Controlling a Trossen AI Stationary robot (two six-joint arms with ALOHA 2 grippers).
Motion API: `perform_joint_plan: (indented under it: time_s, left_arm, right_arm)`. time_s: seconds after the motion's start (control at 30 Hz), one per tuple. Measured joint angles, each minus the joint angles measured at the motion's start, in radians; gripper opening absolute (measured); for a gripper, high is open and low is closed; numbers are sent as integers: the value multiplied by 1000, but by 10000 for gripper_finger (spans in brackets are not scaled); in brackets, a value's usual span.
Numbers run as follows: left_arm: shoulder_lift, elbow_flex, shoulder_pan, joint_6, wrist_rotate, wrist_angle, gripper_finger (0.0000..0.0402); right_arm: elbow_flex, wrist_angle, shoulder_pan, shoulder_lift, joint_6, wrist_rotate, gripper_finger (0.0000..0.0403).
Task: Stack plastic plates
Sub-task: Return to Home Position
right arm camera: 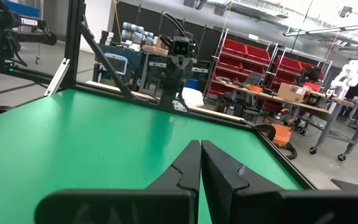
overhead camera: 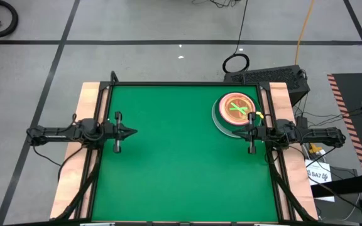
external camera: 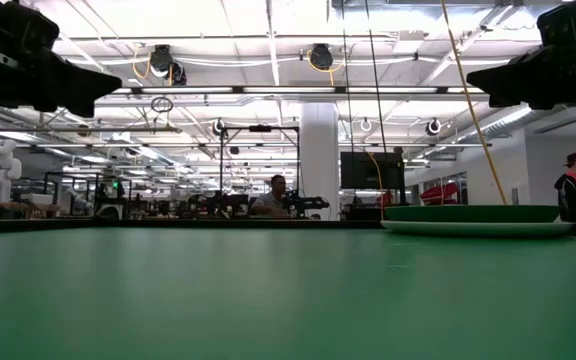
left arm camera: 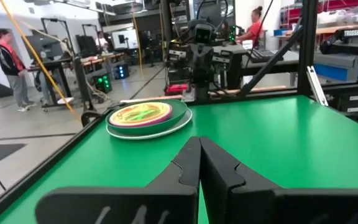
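The plastic plates stand in one stack (overhead camera: pixel 236 113) at the table's far right, resting on the green table top. The bottom plate is pale, with a dark green one above it, then magenta, and a smaller pink and orange one with a green cross on top. The stack also shows in the left wrist view (left arm camera: pixel 148 117) and in the low view (external camera: pixel 478 220). My left gripper (overhead camera: pixel 134 132) is shut and empty at the table's left edge, above the surface. My right gripper (overhead camera: pixel 239 132) is shut and empty at the right edge, just near of the stack.
The green table top (overhead camera: pixel 175 163) spreads between the two arms. Wooden side rails (overhead camera: pixel 87 100) and a dark frame run along the table's left and right edges. People stand in the room beyond the table (left arm camera: pixel 14 62).
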Motion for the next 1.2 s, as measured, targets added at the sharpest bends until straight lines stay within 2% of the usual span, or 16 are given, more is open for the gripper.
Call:
perform_joint_plan:
  time_s: [1.2]
  left_arm:
    - [5,2,3,18,-6,-14,5]
  right_arm:
    - [0,-10,0,0,0,0,9]
